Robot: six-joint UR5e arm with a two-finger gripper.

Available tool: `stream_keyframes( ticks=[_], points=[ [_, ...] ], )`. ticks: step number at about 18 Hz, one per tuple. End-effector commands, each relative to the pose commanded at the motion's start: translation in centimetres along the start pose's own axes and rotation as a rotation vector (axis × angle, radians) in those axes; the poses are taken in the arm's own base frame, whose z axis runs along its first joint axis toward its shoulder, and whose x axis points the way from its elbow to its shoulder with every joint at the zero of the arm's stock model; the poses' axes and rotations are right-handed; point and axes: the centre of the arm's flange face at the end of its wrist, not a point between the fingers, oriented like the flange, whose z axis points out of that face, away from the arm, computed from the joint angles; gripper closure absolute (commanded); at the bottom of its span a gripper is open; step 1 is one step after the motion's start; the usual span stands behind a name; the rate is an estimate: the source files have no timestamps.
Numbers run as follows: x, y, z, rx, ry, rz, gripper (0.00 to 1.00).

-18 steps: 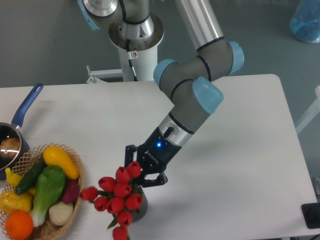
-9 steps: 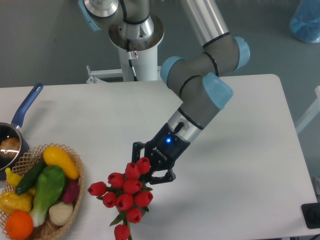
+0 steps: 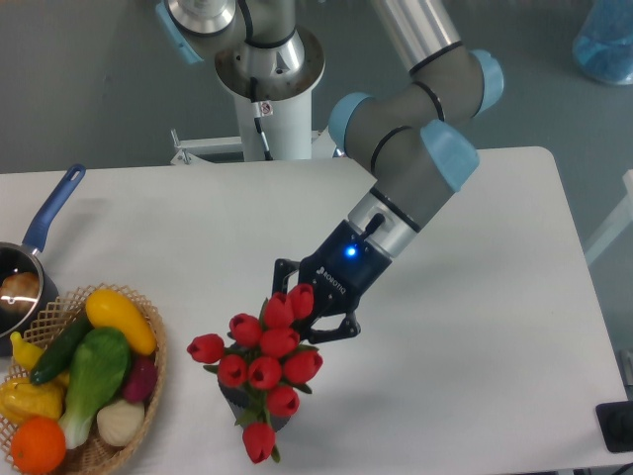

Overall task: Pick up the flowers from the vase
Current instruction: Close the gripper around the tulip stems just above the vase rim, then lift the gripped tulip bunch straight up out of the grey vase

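Note:
The flowers (image 3: 263, 368), a bunch of red tulip buds with green leaves, hang near the table's front edge, left of centre. My gripper (image 3: 309, 305) reaches in from the upper right and is shut on the bunch at its upper right side; the buds hide the fingertips. Directly under the bunch stands the vase (image 3: 235, 400). Only slivers of its dark grey body show between the buds and leaves. I cannot tell whether the stems are still inside it.
A wicker basket (image 3: 155, 348) of colourful vegetables sits at the front left, with a blue-handled pan (image 3: 53, 210) behind it. The robot's base (image 3: 267, 61) stands beyond the table's far edge. A dark object (image 3: 615, 427) lies on the table's right front corner.
The gripper has moved up and to the right, and the flowers have moved with it. The vase has stayed in about the same place.

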Motion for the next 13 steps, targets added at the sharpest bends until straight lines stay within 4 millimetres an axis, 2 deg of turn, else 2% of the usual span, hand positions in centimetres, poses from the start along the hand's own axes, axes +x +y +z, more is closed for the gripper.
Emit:
stream_keyframes(
  ticks=[5,11,13],
  points=[
    [-0.1,-1.4,-2.6,0.099,0.010,-0.037,1.00],
    [0.0,-2.0,-3.3,0.123,0.012,-0.035,1.00],
    [-0.2,-2.5,-4.4,0.155,0.009,-0.032,1.00]
  ],
)
